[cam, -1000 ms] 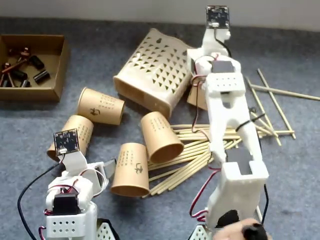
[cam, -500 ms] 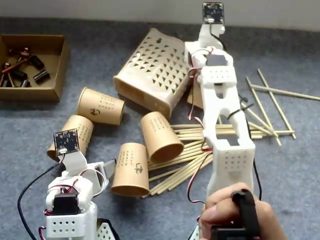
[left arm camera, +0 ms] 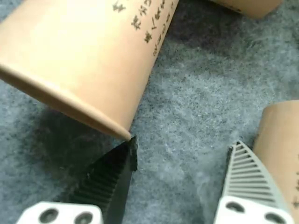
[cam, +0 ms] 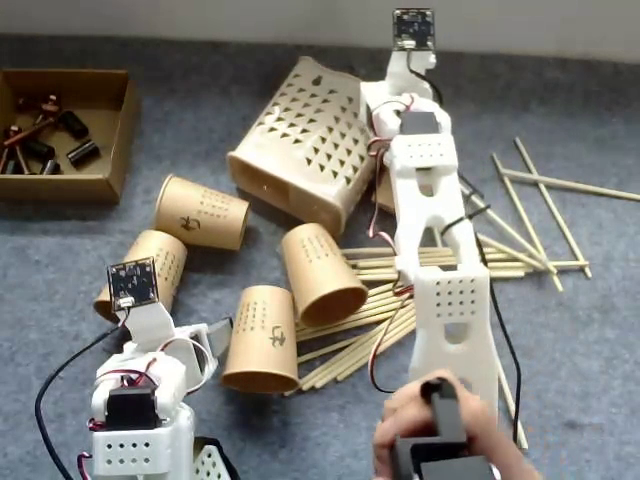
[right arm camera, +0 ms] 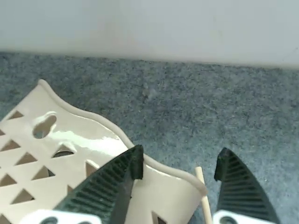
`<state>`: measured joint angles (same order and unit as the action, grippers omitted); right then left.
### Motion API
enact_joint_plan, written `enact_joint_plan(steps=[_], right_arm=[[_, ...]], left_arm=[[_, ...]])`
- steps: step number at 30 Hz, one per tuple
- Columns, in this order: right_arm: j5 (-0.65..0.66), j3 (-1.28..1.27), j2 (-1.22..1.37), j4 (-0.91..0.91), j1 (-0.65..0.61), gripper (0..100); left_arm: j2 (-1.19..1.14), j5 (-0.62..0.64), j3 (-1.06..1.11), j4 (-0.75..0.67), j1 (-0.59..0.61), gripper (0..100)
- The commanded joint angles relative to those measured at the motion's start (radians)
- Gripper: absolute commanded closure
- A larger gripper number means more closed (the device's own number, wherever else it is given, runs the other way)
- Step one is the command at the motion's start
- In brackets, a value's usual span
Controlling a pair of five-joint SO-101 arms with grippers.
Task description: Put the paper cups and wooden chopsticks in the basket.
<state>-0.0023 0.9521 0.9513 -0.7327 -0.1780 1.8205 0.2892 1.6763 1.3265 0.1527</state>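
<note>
A cream perforated basket [cam: 310, 145] lies on its side on the grey carpet. Several paper cups lie tipped over: one [cam: 200, 212] and another [cam: 150, 265] at the left, two more [cam: 320, 272] [cam: 260, 338] in the middle. A pile of wooden chopsticks [cam: 400, 290] lies beside them, with loose chopsticks [cam: 540, 210] at the right. My right arm [cam: 440, 250] stretches out to the basket's far end. My right gripper [right arm camera: 180, 163] hangs open above the basket rim [right arm camera: 93, 135], with a chopstick [right arm camera: 203, 186] close by. My left gripper [left arm camera: 184, 144] is open low between two cups [left arm camera: 79, 60] [left arm camera: 280, 140].
A cardboard box [cam: 100, 175] holding small dark parts sits at the far left. A person's hand [cam: 410, 430] grips the base of the right arm at the near edge. A pale wall [right arm camera: 149, 28] borders the carpet behind the basket.
My right arm has stretched farther out, its wrist now beside the basket's far end. The person's hand is still on the arm's base. My left arm has kept still.
</note>
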Motion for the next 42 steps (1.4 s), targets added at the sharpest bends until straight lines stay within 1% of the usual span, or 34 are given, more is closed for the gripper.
enact_joint_plan(steps=[1, 3, 7, 10, 19, 27, 33, 40, 42], right_arm=[[-0.017, 0.028, -0.005, -0.068, -0.028, 79.9], [-0.002, 0.030, -0.015, -0.124, -0.033, 82.9], [0.121, 0.028, -0.051, -0.268, -0.035, 86.8], [0.155, 0.028, -0.081, -0.375, -0.035, 88.5], [0.158, 0.028, -0.173, -0.656, -0.077, 88.6], [0.153, 0.030, -0.203, -0.837, -0.102, 88.6], [0.153, 0.127, -0.200, -1.006, -0.105, 88.6], [0.153, 0.150, -0.203, -1.032, -0.105, 88.7], [0.152, 0.150, -0.213, -1.032, -0.105, 90.2]], left_arm=[[0.018, 0.000, 0.019, 0.003, 0.008, 70], [0.018, 0.000, 0.019, 0.003, 0.008, 70], [0.018, 0.000, 0.019, 0.003, 0.008, 70], [0.018, 0.000, 0.019, 0.003, 0.008, 70], [0.018, 0.000, 0.019, 0.003, 0.008, 70], [0.018, 0.000, 0.019, 0.003, 0.008, 70], [0.018, 0.000, 0.019, 0.003, 0.008, 70], [0.018, 0.000, 0.019, 0.003, 0.008, 70], [0.018, 0.000, 0.019, 0.003, 0.008, 70]])
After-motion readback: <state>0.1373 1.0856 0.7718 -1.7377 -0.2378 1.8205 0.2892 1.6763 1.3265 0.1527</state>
